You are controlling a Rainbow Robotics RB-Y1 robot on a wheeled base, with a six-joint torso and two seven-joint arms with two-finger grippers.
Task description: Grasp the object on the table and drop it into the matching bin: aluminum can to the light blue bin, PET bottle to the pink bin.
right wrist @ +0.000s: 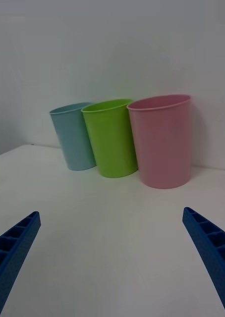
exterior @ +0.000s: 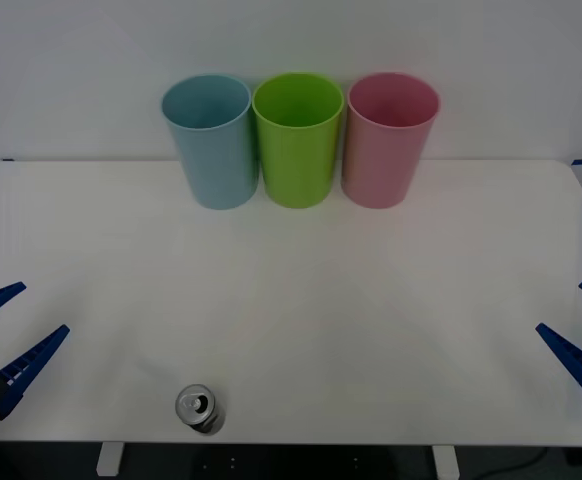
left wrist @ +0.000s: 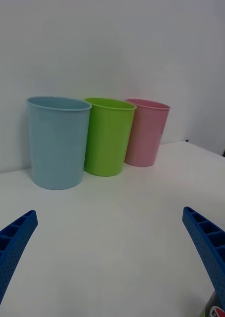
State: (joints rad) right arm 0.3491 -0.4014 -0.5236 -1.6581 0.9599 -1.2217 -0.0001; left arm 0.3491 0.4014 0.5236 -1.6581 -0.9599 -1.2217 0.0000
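The aluminum can (exterior: 199,408) stands upright near the front edge of the white table (exterior: 371,300), left of centre, its pull-tab top facing up. My left gripper (exterior: 43,308) hovers open at the table's left side, a short way left of the can and slightly farther back. A sliver of the can (left wrist: 216,308) peeks out beside one left finger (left wrist: 211,252). Over at the table's right side, my right gripper (exterior: 561,308) is open with nothing in it. The light blue bin (exterior: 211,140) and the pink bin (exterior: 389,140) stand at the back.
A lime green bin (exterior: 298,140) stands between the light blue and pink bins, the three nearly touching in a row against the white wall. The right wrist view shows the pink bin (right wrist: 162,141) nearest, and the left wrist view shows the light blue bin (left wrist: 58,141) nearest.
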